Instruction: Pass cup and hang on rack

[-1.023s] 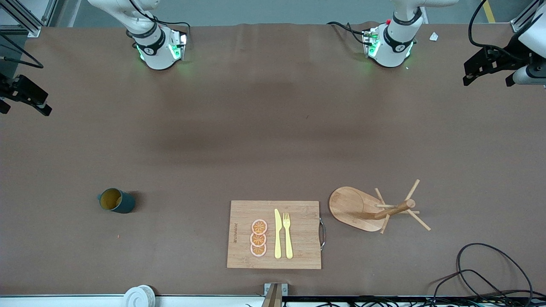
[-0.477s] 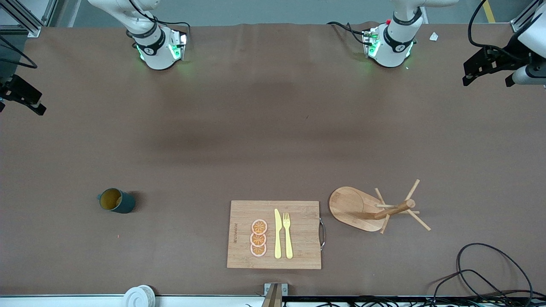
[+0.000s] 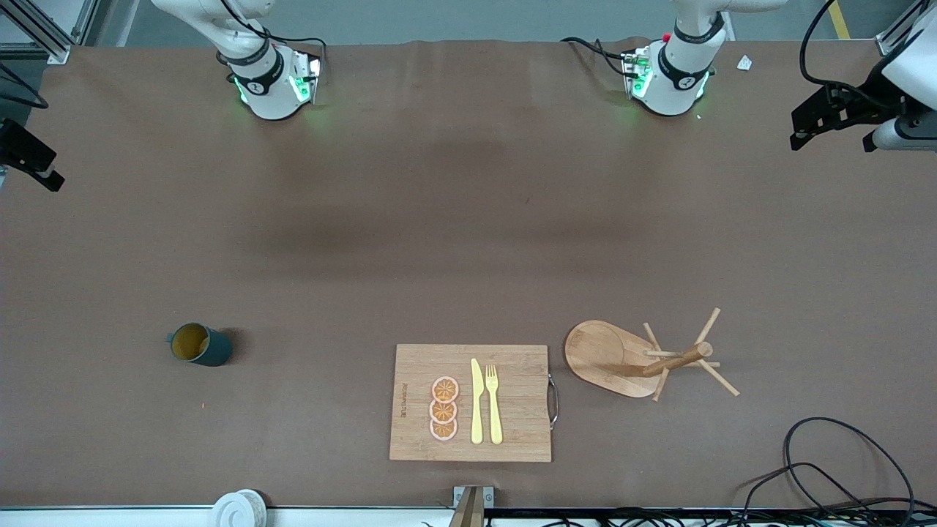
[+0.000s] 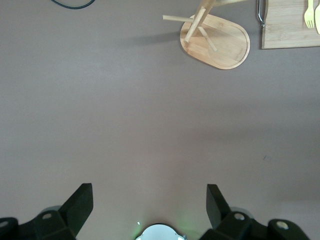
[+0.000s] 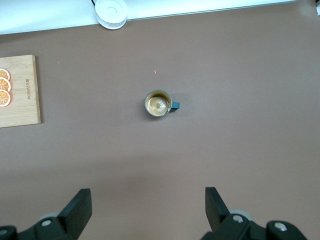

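Both grippers open; glossy cup (image 3: 199,345), wooden rack (image 3: 644,359) untouched.

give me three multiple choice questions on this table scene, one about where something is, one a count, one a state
1. Where does the cup stand?
A. on the cutting board
B. on the table toward the right arm's end
C. hung on a peg of the rack

2. How many orange slices lie on the cutting board?
A. two
B. three
C. five

3. How are the two hands?
A. both open and empty
B. right hand shut on the cup
C. left hand shut on the rack

Key:
1 B: the cup sits upright on bare table, apart from the board and the rack.
2 B: three slices lie in a row beside the yellow knife and fork.
3 A: the left hand and right hand each show spread fingers with nothing between them, up over bare table.
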Available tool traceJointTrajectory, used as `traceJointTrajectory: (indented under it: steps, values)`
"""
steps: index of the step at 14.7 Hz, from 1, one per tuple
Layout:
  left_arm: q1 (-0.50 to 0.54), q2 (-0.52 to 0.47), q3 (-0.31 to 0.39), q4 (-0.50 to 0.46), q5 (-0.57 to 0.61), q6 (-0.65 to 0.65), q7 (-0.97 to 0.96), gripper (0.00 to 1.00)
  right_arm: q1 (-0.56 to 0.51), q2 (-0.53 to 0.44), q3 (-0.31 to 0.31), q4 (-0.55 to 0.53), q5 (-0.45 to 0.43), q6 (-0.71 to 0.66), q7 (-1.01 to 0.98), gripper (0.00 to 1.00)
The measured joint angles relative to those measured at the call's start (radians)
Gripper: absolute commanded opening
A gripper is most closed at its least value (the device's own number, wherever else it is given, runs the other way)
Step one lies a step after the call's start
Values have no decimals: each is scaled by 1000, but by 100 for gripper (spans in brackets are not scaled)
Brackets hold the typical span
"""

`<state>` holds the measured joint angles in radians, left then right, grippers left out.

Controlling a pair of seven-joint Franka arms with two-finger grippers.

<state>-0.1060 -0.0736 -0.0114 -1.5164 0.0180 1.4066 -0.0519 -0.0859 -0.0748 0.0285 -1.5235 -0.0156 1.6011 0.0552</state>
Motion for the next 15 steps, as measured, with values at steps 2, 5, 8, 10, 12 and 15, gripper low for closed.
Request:
traceJointTrajectory:
  steps: [2,5,8,10,12,15]
  values:
    - [-1,3,-1,0,0,0,0,100,-2,0,0,-1,0,0,0,100]
    - [-1,3,-1,0,0,0,0,100,-2,0,-1,-3,0,0,0,100]
    - [0,3,-1,0,0,0,0,100,-3,0,-1,-4,0,1,0,100]
    - [0,3,-1,0,0,0,0,100,-6,9,-1,-13,0,0,0,100]
    - [-1,4,-1,0,0,0,0,100,-7,60,1,-35,0,2,-1,100]
    - [0,4,-1,1,0,0,0,100,-2,246,8,-54,1,96,-1,100]
